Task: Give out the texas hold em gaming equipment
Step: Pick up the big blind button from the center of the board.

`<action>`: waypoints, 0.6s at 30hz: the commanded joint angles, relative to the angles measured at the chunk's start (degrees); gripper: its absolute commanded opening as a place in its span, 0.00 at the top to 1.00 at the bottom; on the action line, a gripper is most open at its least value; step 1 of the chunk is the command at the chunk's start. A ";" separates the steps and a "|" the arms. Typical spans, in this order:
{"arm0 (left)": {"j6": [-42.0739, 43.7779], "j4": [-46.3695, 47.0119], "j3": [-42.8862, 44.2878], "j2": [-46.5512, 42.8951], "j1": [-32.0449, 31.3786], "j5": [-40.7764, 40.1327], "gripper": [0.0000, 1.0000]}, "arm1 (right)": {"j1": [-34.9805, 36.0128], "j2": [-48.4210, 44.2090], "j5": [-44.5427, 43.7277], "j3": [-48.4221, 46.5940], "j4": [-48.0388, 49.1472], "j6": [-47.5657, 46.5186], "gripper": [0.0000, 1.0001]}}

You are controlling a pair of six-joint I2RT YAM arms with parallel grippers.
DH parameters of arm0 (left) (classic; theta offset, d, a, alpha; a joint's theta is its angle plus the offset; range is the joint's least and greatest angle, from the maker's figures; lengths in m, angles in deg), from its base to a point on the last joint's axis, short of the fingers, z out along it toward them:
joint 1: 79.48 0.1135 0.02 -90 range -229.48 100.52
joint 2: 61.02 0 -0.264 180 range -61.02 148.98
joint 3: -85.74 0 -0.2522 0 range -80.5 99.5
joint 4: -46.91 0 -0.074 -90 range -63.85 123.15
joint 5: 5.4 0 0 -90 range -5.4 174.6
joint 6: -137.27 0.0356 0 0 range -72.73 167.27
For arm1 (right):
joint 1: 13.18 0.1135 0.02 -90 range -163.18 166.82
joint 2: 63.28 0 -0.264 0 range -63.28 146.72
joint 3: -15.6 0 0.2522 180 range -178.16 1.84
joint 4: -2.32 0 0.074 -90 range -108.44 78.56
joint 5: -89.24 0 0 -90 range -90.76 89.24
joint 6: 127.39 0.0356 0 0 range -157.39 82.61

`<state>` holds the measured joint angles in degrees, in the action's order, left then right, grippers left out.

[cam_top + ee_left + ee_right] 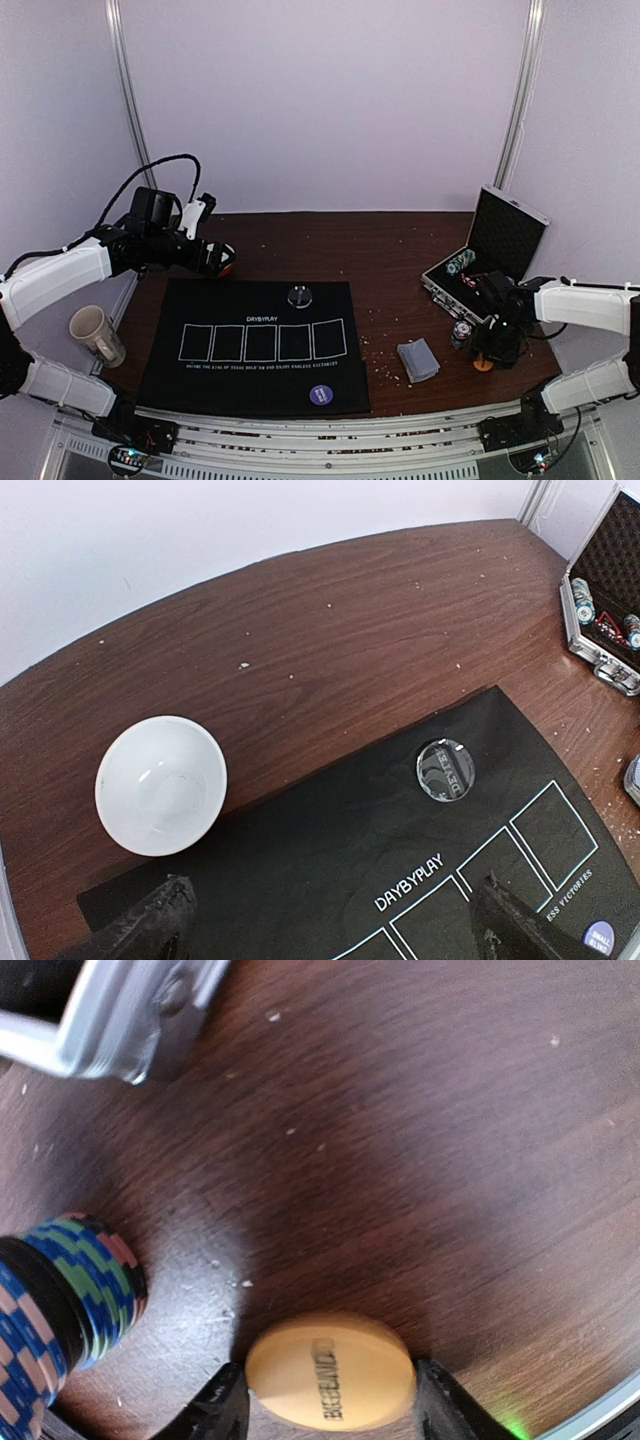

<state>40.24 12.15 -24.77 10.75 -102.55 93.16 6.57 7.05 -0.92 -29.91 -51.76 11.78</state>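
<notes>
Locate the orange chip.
In the right wrist view the orange chip sits between the fingers of the right end effector, beside a chip stack.

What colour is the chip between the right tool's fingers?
Pale orange round chip, dark lettering; best in right wrist view.

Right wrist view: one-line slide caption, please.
Right end effector grips an orange chip on the wooden table, beside a multicoloured chip stack.
</notes>
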 commanded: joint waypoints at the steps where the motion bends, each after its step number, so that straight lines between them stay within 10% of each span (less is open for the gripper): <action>1: 0.64 2.28 0.96 -0.51 0.04 -0.23 0.02 | 0.03 0.08 -1.32 2.43 0.83 0.03 0.50; 18: 0.83 2.28 1.25 -0.48 0.04 0.05 0.02 | 0.44 -1.85 1.56 4.34 1.16 1.82 0.61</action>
<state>40.29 12.15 -24.77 10.75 -102.55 93.16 6.61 6.00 -1.60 -29.10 -50.38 12.06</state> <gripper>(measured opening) 0.983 0.494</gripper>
